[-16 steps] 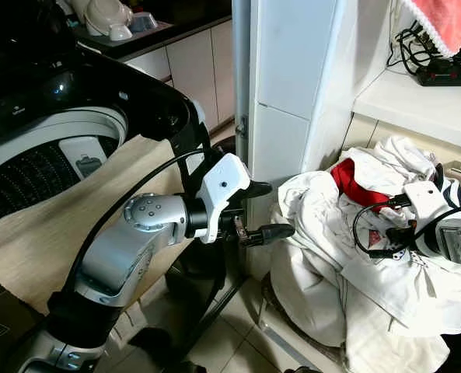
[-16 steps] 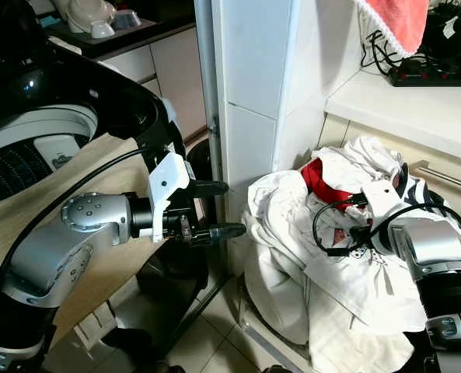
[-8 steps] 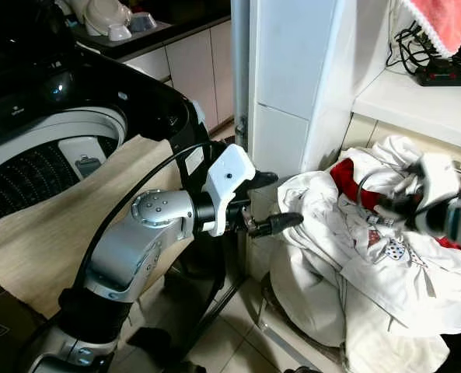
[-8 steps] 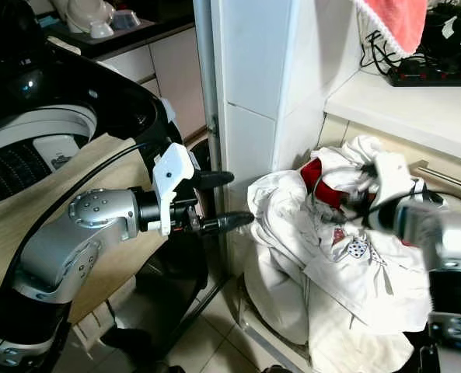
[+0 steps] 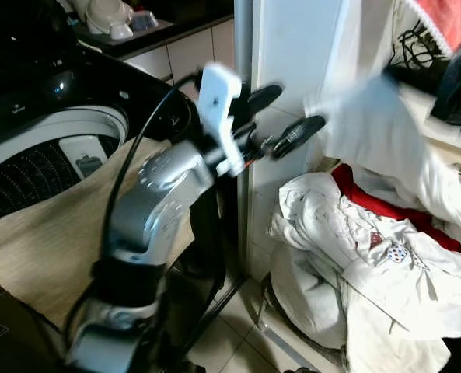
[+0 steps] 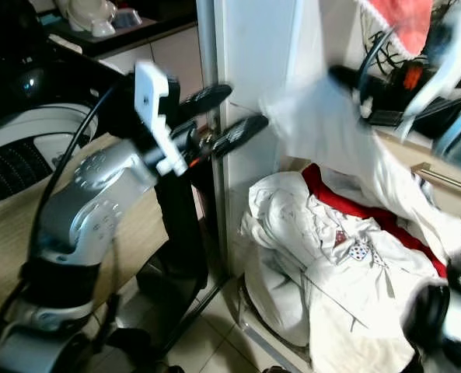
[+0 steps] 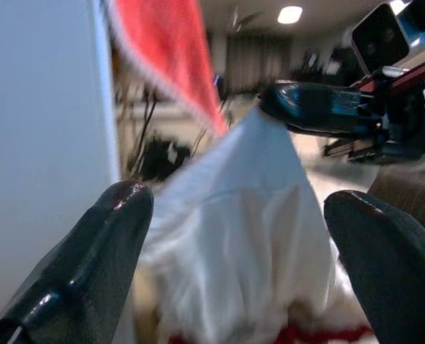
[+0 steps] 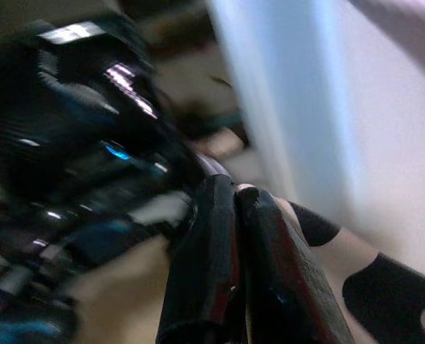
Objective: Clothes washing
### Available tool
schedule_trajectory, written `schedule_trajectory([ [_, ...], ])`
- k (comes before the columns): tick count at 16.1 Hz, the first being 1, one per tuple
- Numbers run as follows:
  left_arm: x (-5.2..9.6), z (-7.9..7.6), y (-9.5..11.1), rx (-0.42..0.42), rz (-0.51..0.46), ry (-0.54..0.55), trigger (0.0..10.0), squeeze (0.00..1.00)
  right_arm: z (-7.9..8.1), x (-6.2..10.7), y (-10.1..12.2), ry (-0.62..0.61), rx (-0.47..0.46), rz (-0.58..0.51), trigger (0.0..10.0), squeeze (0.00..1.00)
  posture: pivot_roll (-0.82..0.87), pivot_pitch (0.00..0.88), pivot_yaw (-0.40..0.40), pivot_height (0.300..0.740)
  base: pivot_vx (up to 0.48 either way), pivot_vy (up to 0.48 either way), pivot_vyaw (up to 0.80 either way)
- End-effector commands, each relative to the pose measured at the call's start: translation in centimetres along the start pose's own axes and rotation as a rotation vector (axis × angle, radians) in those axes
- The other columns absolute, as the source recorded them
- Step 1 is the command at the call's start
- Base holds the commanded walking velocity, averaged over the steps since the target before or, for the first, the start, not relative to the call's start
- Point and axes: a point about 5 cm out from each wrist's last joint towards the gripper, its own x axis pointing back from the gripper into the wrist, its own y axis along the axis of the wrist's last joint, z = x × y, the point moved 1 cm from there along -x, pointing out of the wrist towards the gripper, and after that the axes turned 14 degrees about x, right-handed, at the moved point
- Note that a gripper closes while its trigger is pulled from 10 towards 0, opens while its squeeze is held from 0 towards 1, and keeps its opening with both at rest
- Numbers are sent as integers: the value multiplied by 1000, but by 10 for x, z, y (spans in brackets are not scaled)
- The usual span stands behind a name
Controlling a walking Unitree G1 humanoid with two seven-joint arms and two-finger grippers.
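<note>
My right gripper (image 8: 235, 201) is raised at the upper right, shut on a white garment (image 5: 374, 116) that hangs from it, blurred with motion. In the left wrist view the same garment (image 7: 248, 215) droops from the right gripper's black fingers (image 7: 312, 107). My left gripper (image 5: 286, 115) is lifted high beside the white pillar (image 5: 292, 47), open, its two fingers pointing at the hanging garment from a short way off. Below lies the laundry pile (image 5: 354, 256) of white clothes with a red garment (image 5: 393, 211) across it. The washing machine's open drum (image 5: 51, 148) is at the left.
A beige cloth (image 5: 51, 233) drapes over the washer's front edge. A pink towel (image 5: 448, 19) hangs at the top right above a counter (image 6: 401, 140) with cables. Tiled floor (image 5: 238, 342) lies between the washer and the pile.
My right gripper has risen from the pile, pulling a white garment up with it. My left arm has swung up and toward that garment, still open.
</note>
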Motion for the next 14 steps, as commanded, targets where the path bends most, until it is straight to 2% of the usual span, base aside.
schedule_trajectory([
  [1,-3,-1,7,22,-42,-14,10000,1000,9,1,16,49,-4,-75,0,0,-115,0,66,740,0,0,0],
  [3,-10,-9,10,77,-93,-55,10000,1000,15,-1,34,98,-46,-175,0,0,-124,0,61,740,0,0,0],
  [5,-15,-16,20,140,-189,-93,10000,1000,21,-4,25,108,-36,-115,0,0,-125,0,53,740,0,0,0],
  [7,-17,-19,24,122,-207,-110,10000,1000,26,-7,15,120,-50,-73,0,0,-124,0,52,740,0,0,0],
  [9,-19,-22,18,69,-162,-132,10000,1000,35,-13,4,147,-69,-34,0,0,-122,0,51,740,0,0,0],
  [11,-22,-24,10,-19,-116,-142,10000,1000,41,-15,1,168,-75,-25,0,0,-123,0,51,740,0,0,0],
  [12,-23,-25,5,-46,-89,-152,10000,800,43,-15,1,179,-79,-30,0,0,-123,0,51,740,0,0,0],
  [13,-24,-25,-2,-75,-51,-152,10000,0,45,-15,2,193,-83,-38,0,0,-123,0,51,740,0,0,0],
  [14,-24,-24,-5,-86,-39,-144,10000,0,47,-15,2,201,-87,-43,0,0,-123,0,51,740,0,0,0],
])
